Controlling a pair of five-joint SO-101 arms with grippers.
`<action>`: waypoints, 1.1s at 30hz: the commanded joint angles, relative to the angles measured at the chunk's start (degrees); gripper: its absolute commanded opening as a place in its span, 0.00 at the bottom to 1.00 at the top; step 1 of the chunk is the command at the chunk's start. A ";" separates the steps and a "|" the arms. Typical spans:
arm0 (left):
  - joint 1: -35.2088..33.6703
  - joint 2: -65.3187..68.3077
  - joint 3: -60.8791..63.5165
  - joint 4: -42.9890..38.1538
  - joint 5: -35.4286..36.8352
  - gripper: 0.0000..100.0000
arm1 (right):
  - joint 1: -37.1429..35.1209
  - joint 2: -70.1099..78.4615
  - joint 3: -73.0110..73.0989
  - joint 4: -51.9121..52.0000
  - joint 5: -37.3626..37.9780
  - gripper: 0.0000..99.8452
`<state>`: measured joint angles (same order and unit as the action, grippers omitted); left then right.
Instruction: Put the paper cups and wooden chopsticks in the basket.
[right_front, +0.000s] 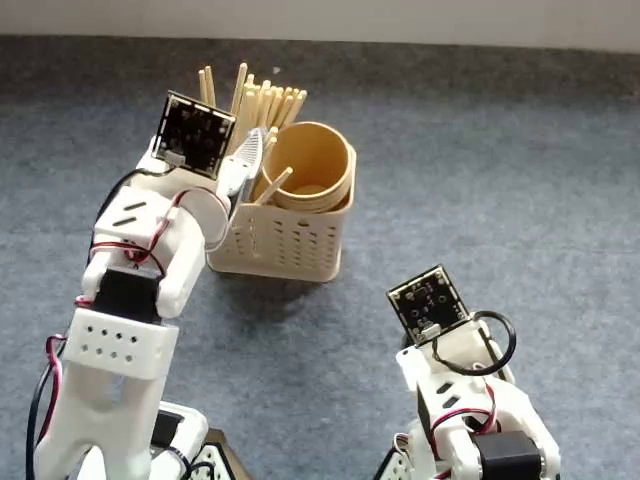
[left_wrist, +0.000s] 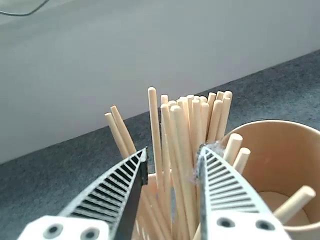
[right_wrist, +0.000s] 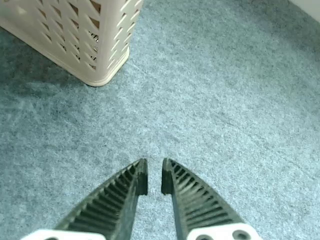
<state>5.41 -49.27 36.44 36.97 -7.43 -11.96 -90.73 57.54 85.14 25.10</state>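
Left pincer apart, straddling upright chopsticks in basket; right pincer nearly together, empty, farther off

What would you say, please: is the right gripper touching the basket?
Apart. The right wrist view shows a stretch of bare grey carpet between the tips of the right gripper and the nearest corner of the basket.
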 joint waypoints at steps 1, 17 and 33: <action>-1.98 -6.02 -4.97 3.87 0.53 0.18 | 0.57 -0.31 -0.13 0.22 0.62 0.07; -8.13 -56.75 11.65 28.22 0.53 0.18 | 15.69 -0.40 -1.98 -5.41 -12.40 0.00; -8.13 -54.81 45.41 21.54 0.53 0.18 | 27.21 -14.46 41.71 -31.52 -18.02 0.01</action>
<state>-2.51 -103.52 73.63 64.48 -7.43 13.54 -98.90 92.62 55.78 7.78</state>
